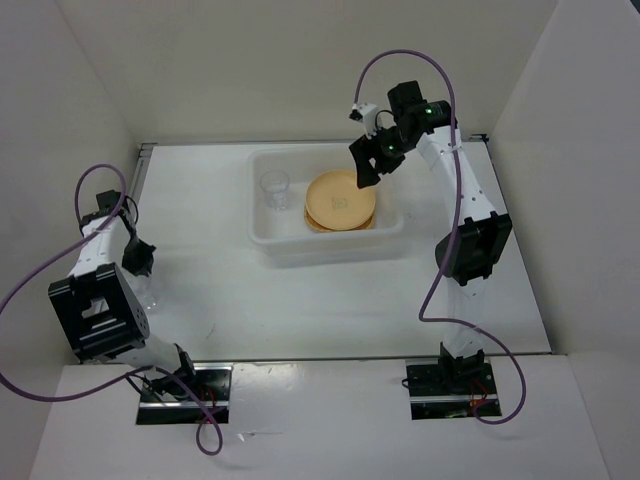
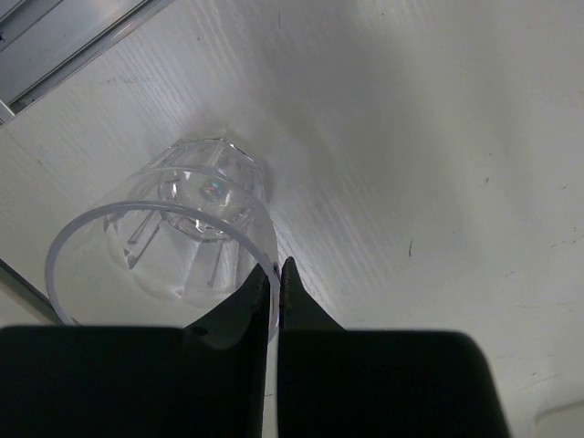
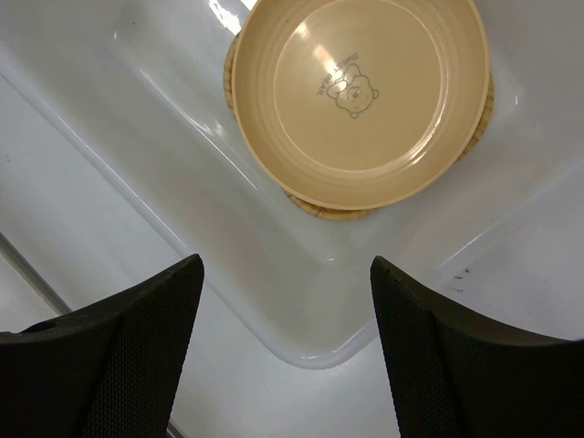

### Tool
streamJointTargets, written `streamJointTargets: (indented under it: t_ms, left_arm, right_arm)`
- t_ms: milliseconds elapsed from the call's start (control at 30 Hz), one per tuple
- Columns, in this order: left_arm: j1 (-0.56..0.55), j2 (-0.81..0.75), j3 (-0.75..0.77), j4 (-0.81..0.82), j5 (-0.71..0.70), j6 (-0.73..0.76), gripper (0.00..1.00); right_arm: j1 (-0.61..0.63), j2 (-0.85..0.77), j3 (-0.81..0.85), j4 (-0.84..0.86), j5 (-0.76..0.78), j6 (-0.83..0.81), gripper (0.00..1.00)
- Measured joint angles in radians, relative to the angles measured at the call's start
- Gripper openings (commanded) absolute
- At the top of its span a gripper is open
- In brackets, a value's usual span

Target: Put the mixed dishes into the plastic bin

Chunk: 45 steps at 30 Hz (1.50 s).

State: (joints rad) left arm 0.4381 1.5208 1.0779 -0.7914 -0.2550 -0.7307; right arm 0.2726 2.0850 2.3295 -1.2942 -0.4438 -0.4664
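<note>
Lower centre, the left gripper (image 2: 276, 276) is pinched on the rim of a small clear plastic cup (image 2: 173, 233) at lower left. It is probably light, slick and brittle, so a gentle rim grip suits. Rightward, the right gripper (image 3: 285, 269) hangs open over the translucent white rectangular plastic bin (image 3: 173, 164).

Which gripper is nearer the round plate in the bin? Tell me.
Right. The right gripper hovers over the plate; the left gripper sits far left, shut on a clear cup.

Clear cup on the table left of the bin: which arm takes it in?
Left. The left gripper is shut on the clear cup at its rim; the right gripper hangs open over the plates in the plastic bin.
</note>
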Motion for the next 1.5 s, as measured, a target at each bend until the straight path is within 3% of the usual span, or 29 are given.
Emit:
streamJointTargets:
  t_ms: [300, 533, 733, 867, 1067, 1300, 1500]
  left_arm:
    - [0.0, -0.013, 0.018, -0.005, 0.017, 0.002, 0.0]
    - [-0.004, -0.061, 0.159, -0.016, 0.082, 0.052, 0.0]
    - [-0.056, -0.069, 0.262, 0.041, 0.272, 0.161, 0.0]
    - [-0.149, -0.06, 0.321, 0.082, 0.469, 0.238, 0.0]
    - [-0.347, 0.08, 0.573, 0.089, 0.634, 0.323, 0.0]
    - [-0.585, 0.304, 0.879, -0.01, 0.623, 0.414, 0.0]
    - [-0.763, 0.484, 1.041, -0.101, 0.54, 0.454, 0.0]
  right_arm:
    - [0.0, 0.0, 0.0, 0.0, 0.019, 0.0, 0.79]
    - [0.001, 0.0, 0.0, 0.0, 0.018, 0.0, 0.79]
    - [0.008, 0.0, 0.0, 0.0, 0.017, 0.0, 0.79]
    - [0.01, 0.0, 0.0, 0.0, 0.016, 0.0, 0.79]
    - [0.017, 0.0, 0.0, 0.0, 0.014, 0.0, 0.79]
    - [0.018, 0.0, 0.0, 0.0, 0.014, 0.0, 0.79]
    - [0.018, 0.0, 0.0, 0.001, 0.014, 0.0, 0.79]
